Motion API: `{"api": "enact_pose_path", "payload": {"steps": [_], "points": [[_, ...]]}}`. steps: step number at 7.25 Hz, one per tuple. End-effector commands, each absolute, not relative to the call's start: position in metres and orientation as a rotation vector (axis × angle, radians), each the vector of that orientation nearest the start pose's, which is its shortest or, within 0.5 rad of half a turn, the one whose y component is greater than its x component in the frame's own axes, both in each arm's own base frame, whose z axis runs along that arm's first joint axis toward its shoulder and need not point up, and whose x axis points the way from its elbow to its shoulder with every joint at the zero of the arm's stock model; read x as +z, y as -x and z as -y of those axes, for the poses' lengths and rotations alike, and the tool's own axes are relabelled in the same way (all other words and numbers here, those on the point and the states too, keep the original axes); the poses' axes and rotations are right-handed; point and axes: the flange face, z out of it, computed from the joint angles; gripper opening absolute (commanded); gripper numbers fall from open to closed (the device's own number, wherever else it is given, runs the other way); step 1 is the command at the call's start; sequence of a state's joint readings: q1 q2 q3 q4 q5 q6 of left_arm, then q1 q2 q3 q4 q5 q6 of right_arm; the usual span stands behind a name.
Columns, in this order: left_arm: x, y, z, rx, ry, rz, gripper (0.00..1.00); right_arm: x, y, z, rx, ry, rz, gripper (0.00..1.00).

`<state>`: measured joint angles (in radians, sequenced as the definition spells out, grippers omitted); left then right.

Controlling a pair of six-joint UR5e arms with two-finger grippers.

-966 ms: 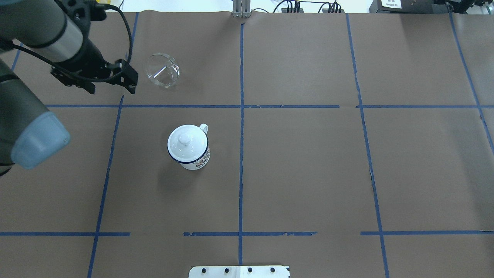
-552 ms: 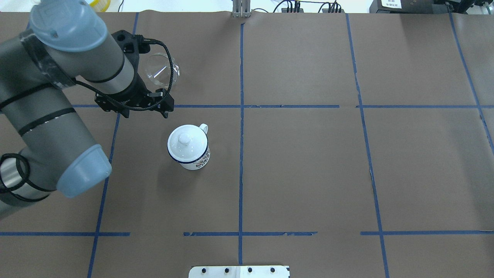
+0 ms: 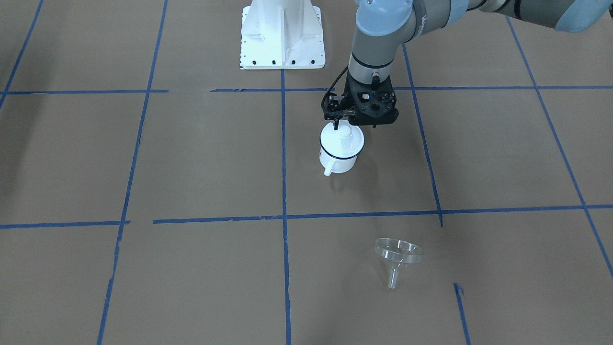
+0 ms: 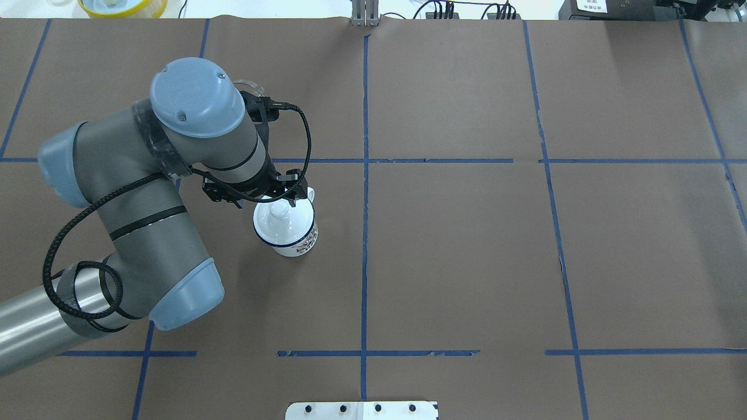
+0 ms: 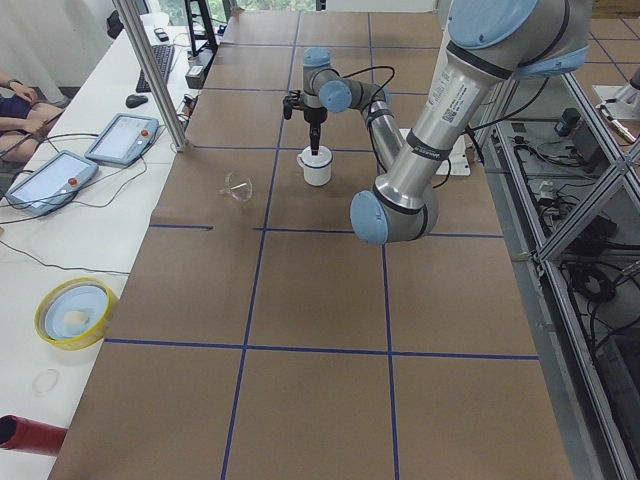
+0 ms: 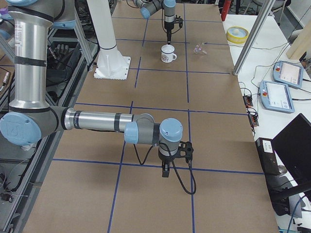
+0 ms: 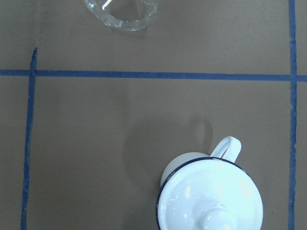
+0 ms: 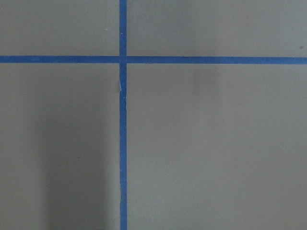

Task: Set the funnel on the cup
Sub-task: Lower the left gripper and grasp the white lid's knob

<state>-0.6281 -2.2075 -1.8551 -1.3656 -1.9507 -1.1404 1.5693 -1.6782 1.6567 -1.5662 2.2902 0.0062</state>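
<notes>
- Brown paper crossed with blue tape covers the counter (image 4: 467,262); nothing of the task looks done yet.
- The funnel (image 3: 398,254) rests on the paper, well apart from the cup (image 3: 337,160), whose lid (image 3: 346,139) is still on.
- The left gripper (image 3: 337,125) hovers just above the lid's knob; it is wide open.
- The right gripper (image 6: 166,171) hangs far off, wide open.
- The cup's coloured print and the arm lettering (image 5: 455,95) are unreadable.

A knobbed lid (image 3: 342,139) closes the mouth of the cup (image 3: 336,162), and the left pincer (image 3: 337,125) hangs just above that lid, taking the room over it; the funnel (image 3: 398,255) lies well apart, with open worktop (image 3: 191,158) on every side; the right arm (image 6: 97,120) hangs low, far from both
</notes>
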Motion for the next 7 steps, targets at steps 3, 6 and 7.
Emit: {"api": "enact_pose_path", "payload": {"steps": [3,6,7], "points": [[0.201,-0.458,0.446,-0.040,-0.044,-0.814,0.74,0.670,-0.067,0.445,0.010,0.019,0.719,1.00],[0.203,-0.470,0.439,-0.022,-0.036,-0.816,0.71,0.670,-0.067,0.445,0.010,0.019,0.719,1.00],[0.201,-0.472,0.436,-0.017,-0.036,-0.819,0.70,0.670,-0.067,0.445,0.010,0.019,0.719,1.00]]}}
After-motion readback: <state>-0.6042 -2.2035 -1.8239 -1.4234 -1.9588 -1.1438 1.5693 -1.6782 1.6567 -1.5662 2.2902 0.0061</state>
